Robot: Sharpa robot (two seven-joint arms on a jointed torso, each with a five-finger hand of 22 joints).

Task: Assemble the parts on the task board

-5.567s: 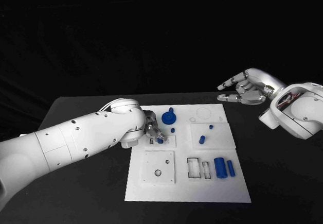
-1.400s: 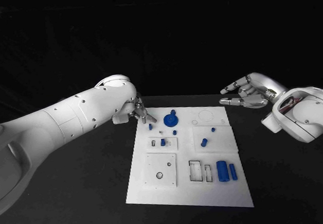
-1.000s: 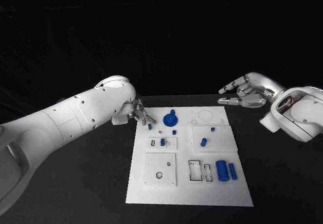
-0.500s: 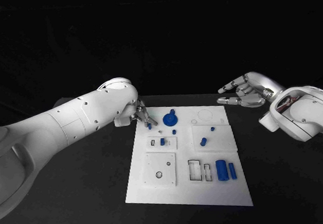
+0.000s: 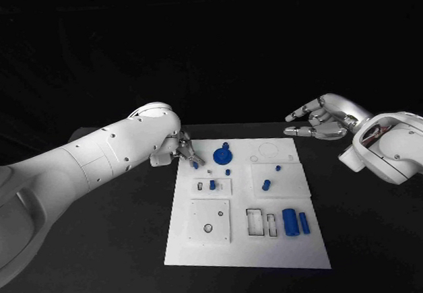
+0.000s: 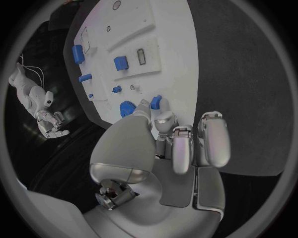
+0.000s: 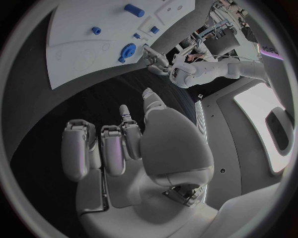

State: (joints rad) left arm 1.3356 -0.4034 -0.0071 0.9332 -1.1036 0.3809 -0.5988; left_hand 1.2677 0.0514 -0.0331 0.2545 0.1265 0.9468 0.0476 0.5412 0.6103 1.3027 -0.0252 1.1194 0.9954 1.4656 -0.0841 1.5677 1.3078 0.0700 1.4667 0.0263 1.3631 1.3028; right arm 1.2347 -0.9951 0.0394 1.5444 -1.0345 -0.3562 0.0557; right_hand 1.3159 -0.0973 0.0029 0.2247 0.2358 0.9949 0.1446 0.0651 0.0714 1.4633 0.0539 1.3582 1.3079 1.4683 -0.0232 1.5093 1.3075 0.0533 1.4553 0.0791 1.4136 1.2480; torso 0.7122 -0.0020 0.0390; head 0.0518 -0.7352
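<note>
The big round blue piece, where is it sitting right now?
In the head view the round blue part sits at the far end of the task board, just right of the left hand.

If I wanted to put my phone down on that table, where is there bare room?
Bare black table lies on both sides of the task board, below the arms. The board's near edge is bare white too. It is crowded at the far end: the left hand holds a small blue part there beside the round blue part.
</note>
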